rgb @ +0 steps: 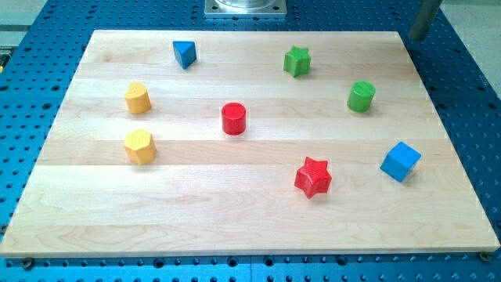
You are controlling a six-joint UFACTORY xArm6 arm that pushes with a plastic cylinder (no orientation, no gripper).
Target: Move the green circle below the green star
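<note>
While the pale wooden board [250, 227] is filling most of the view, a strip of blue perforated table [250, 270] is showing below it and along both sides.

Nearest the view's bottom, a red star-shaped block [313, 177] is sitting right of centre, and a blue cube [401, 161] is lying to its right, near the board's right edge. A little farther up, at the view's left, a yellow hexagonal block [140, 146] is resting, with a second yellow block [138, 98] — rounded at its top, flat-sided lower down — standing just above it in the view. Between these and the middle, a red cylinder [234, 118] is standing upright, well apart from everything else.

Farther back on the right, the green circle [361, 96], a short upright cylinder, is sitting to the right of and slightly lower in the view than the green star [297, 61]; the two are not touching, and the circle is not under the star. At the view's top left, a blue triangular block [184, 54] is lying near the far edge.

A grey rod [423, 19] is entering at the view's top right corner, off the board. Where my tip is ending I cannot tell with any certainty — it is standing well apart from every block, and there is no pincer on this arm to report as apart or together.
</note>
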